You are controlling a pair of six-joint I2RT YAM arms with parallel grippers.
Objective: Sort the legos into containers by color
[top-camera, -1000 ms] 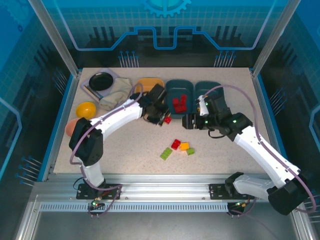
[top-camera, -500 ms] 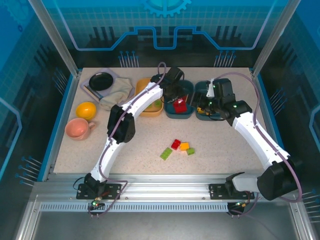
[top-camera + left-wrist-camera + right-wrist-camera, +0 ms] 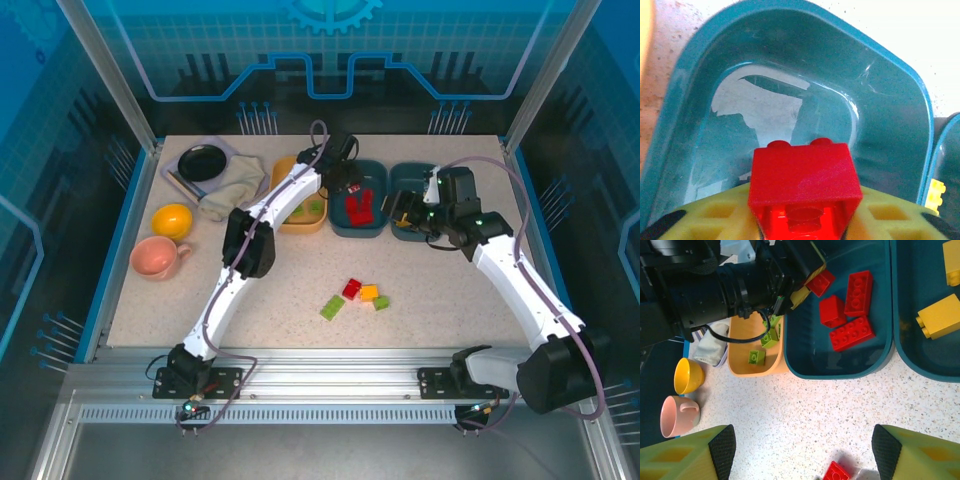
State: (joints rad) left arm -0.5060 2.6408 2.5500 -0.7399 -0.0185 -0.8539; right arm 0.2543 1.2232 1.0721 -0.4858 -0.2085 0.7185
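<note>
My left gripper (image 3: pixel 350 190) hangs over the middle teal container (image 3: pixel 360 228), shut on a red lego (image 3: pixel 805 175) between its yellow fingers (image 3: pixel 715 215). That lego (image 3: pixel 821 282) also appears in the right wrist view above three red legos (image 3: pixel 850 307) lying in the container. The right teal container (image 3: pixel 415 175) holds yellow legos (image 3: pixel 940 315). The yellow-orange container (image 3: pixel 300 222) holds green legos (image 3: pixel 756 357). My right gripper (image 3: pixel 405 210) is open and empty, above the table at the front of the teal containers. A red (image 3: pixel 352 288), an orange (image 3: pixel 369 293) and two green legos (image 3: pixel 332 307) lie loose mid-table.
A black dish (image 3: pixel 203 160) and a crumpled cloth (image 3: pixel 232 185) sit at the back left. A yellow bowl (image 3: pixel 172 218) and a pink cup (image 3: pixel 158 258) stand along the left side. The left arm stretches diagonally across the yellow-orange container.
The left arm has reached back from in front of the containers to over the middle teal one, carrying the red lego. The right gripper has shifted back and to the right.
</note>
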